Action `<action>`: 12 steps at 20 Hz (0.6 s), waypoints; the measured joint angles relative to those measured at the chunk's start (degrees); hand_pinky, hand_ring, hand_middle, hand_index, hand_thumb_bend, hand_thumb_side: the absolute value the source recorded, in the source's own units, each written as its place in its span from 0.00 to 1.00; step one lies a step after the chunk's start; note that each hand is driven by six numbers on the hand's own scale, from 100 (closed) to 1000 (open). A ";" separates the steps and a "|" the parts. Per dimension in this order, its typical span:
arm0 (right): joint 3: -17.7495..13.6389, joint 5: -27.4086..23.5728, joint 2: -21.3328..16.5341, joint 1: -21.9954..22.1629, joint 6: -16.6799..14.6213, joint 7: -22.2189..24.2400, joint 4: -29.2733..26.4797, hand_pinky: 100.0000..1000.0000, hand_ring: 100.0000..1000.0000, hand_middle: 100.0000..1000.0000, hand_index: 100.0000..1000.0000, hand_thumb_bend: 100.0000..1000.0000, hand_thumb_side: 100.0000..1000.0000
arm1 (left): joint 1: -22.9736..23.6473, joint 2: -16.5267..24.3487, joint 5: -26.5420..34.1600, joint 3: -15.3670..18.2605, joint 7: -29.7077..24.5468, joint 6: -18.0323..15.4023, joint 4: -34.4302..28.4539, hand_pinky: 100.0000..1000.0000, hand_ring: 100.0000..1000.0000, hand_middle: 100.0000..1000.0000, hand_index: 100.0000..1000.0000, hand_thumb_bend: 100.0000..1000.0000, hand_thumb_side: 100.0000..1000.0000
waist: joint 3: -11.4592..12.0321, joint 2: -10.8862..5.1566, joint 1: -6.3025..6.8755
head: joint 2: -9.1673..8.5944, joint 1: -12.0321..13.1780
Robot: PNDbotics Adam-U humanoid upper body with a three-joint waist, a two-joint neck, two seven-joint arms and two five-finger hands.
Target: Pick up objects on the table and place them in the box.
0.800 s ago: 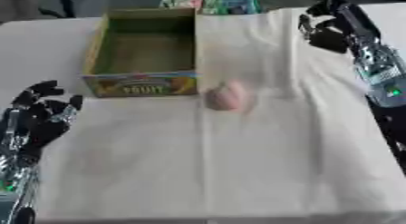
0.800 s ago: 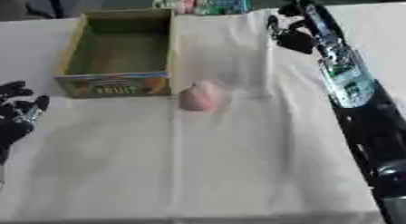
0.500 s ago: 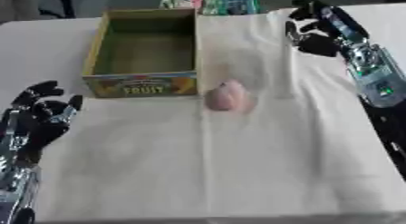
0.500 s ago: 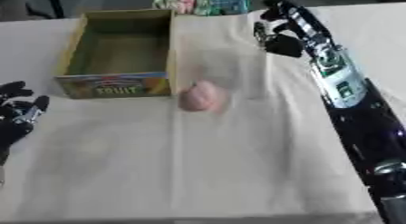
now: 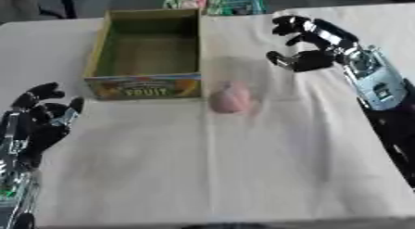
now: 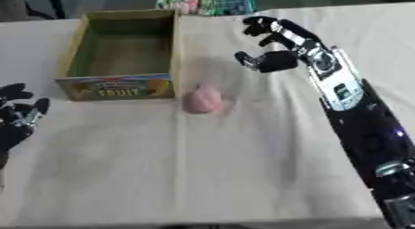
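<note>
Pink fruit (image 5: 232,97) lies on the worktop (image 5: 243,168) just right of the box's front corner, ungrasped. Since a moment ago the right hand (image 5: 312,40), fingers spread and empty, has been brought nearer it; a grasp seems imminent. The left hand (image 5: 39,119) rests open, lower left.

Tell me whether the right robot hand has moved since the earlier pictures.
Yes. The right robot hand has come leftward and nearer, closing on the pink object.

Both eyes look steeply down from the head, facing the box (image 5: 146,56) at the far edge. Each shows it; the right eye's view sits slightly rightward.
</note>
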 measured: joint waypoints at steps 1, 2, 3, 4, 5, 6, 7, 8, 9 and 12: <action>0.24 0.67 0.13 -0.10 -0.34 0.68 0.33 0.78 0.89 0.79 0.94 0.27 0.27 | 0.00 0.00 0.00 0.00 -0.04 0.03 0.00 0.52 0.48 0.56 0.71 0.42 0.00 | 0.01 0.00 0.00 | 0.00 -0.04; 0.47 1.26 0.27 -0.14 -0.64 1.24 0.73 0.78 0.89 0.79 0.93 0.27 0.27 | 0.00 0.00 0.00 0.00 -0.06 0.04 0.00 0.52 0.48 0.56 0.71 0.42 0.00 | 0.02 0.00 0.00 | 0.00 -0.10; 0.62 1.73 0.52 -0.26 -0.87 1.68 1.18 0.78 0.89 0.78 0.93 0.28 0.27 | 0.00 0.00 0.00 0.00 -0.07 0.05 0.00 0.52 0.48 0.56 0.71 0.42 0.00 | 0.02 0.00 0.03 | 0.00 -0.16; 0.83 2.02 0.73 -0.43 -1.07 2.04 1.64 0.78 0.89 0.78 0.93 0.28 0.27 | 0.00 0.00 0.00 0.00 -0.07 0.05 0.00 0.52 0.48 0.56 0.71 0.42 0.00 | 0.05 0.00 0.05 | 0.00 -0.18; 1.00 2.39 0.96 -0.60 -1.24 2.32 2.10 0.78 0.89 0.78 0.92 0.28 0.26 | 0.00 0.00 0.00 0.00 -0.08 0.05 0.00 0.52 0.48 0.56 0.71 0.42 0.00 | 0.08 0.00 0.06 | 0.00 -0.20; 1.25 2.81 1.17 -0.69 -1.37 2.54 2.56 0.78 0.89 0.77 0.92 0.27 0.26 | 0.00 0.00 0.00 0.00 -0.08 0.05 0.00 0.52 0.48 0.56 0.71 0.42 0.00 | 0.12 0.00 0.06 | 0.00 -0.21; 1.38 3.26 1.42 -0.83 -1.52 2.72 3.00 0.78 0.89 0.77 0.91 0.27 0.26 | 0.00 0.00 0.00 0.00 -0.08 0.05 0.00 0.52 0.48 0.56 0.71 0.42 0.00 | 0.14 0.00 0.06 | 0.00 -0.22; 1.61 3.77 1.68 -1.03 -1.69 2.89 3.42 0.78 0.89 0.77 0.91 0.27 0.26 | 0.00 0.00 0.00 0.00 -0.09 0.05 0.00 0.52 0.48 0.56 0.71 0.42 0.00 | 0.14 0.00 0.06 | 0.00 -0.23; 1.72 4.23 1.97 -1.17 -1.82 3.00 3.84 0.78 0.89 0.77 0.90 0.26 0.26 | 0.00 0.00 0.00 0.00 -0.09 0.05 0.00 0.52 0.48 0.56 0.71 0.42 0.00 | 0.18 0.00 0.06 | 0.00 -0.23; 2.37 5.22 2.77 -1.64 -2.38 3.37 5.05 0.78 0.89 0.76 0.90 0.26 0.26 | 0.00 0.00 0.00 0.00 -0.11 0.05 0.00 0.52 0.48 0.56 0.71 0.42 0.00 | 0.28 0.00 0.06 | 0.00 -0.26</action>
